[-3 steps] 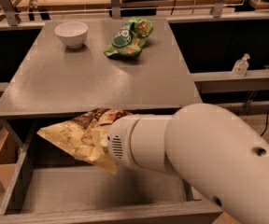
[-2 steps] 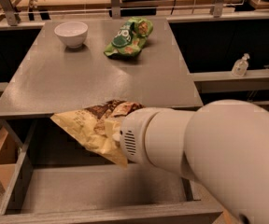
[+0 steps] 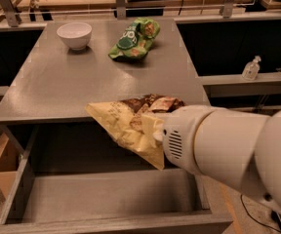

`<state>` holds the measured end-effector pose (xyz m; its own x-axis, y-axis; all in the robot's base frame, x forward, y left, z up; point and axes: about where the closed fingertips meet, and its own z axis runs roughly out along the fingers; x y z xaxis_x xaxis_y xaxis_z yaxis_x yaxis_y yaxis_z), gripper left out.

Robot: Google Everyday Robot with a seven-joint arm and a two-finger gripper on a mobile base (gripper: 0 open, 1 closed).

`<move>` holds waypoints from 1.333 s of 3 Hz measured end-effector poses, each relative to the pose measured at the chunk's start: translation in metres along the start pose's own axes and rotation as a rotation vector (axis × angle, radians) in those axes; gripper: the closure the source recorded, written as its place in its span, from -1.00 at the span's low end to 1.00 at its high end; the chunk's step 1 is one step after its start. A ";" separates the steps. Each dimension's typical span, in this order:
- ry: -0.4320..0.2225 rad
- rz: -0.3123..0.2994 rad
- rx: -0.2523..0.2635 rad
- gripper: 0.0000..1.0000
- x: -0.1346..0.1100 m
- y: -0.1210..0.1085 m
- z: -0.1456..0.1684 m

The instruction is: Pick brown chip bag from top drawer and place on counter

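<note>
My end effector (image 3: 151, 126) is just in front of the counter (image 3: 77, 82), toward its right side, and it is closed on the bag (image 3: 118, 123). The wrist of my arm (image 3: 218, 145) hides most of the grip from me. The bag hangs in the air, its upper corner overlapping the front edge of the counter and its lower tip over the open drawer (image 3: 106, 196) under the counter. I judge it light, soft and crinkly, with slippery film and fragile chips inside, so a hard squeeze would crush them. The hold is near the middle, on the gathered film, which I think is the right place. At the far side of the counter rest a bowl (image 3: 74, 34) and a green bag (image 3: 133, 39), well apart from mine.
</note>
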<state>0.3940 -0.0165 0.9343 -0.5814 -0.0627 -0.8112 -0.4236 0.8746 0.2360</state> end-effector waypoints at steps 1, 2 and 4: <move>-0.026 0.001 0.009 1.00 -0.009 -0.025 -0.009; -0.048 -0.018 0.014 1.00 -0.023 -0.042 -0.012; -0.079 -0.126 0.013 1.00 -0.068 -0.042 -0.008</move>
<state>0.4455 -0.0527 0.9839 -0.4675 -0.1347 -0.8737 -0.4805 0.8683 0.1232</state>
